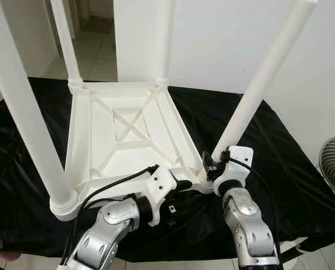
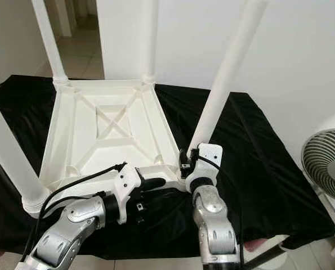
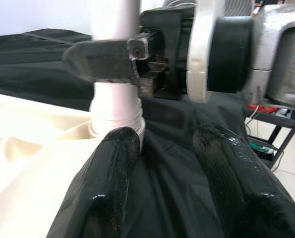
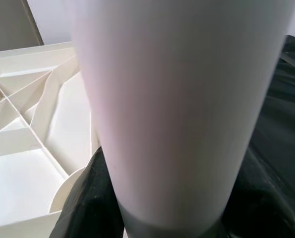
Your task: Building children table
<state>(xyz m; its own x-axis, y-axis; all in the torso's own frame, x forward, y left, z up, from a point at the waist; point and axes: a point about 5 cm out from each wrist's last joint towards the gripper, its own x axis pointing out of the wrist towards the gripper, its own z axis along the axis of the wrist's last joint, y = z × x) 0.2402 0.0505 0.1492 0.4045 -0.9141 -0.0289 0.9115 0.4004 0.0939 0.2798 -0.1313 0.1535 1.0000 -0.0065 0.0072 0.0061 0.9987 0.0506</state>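
Note:
A white plastic children's table (image 1: 128, 129) lies upside down on a black cloth, its legs pointing up. My right gripper (image 1: 212, 166) is shut on the base of the near right leg (image 1: 257, 90), which tilts to the right. In the right wrist view that leg (image 4: 177, 99) stands between the black fingers (image 4: 83, 198). My left gripper (image 1: 184, 184) lies low at the table's near edge, just left of that corner. It is open, with only cloth between its fingers (image 3: 107, 178). The leg socket (image 3: 116, 106) is straight ahead of it.
The black cloth (image 1: 291, 169) covers the whole work surface and drops off at the near edge. A white fan (image 1: 333, 163) stands on the floor at the right. A white wall rises behind, and a doorway (image 1: 94, 45) opens at the back left.

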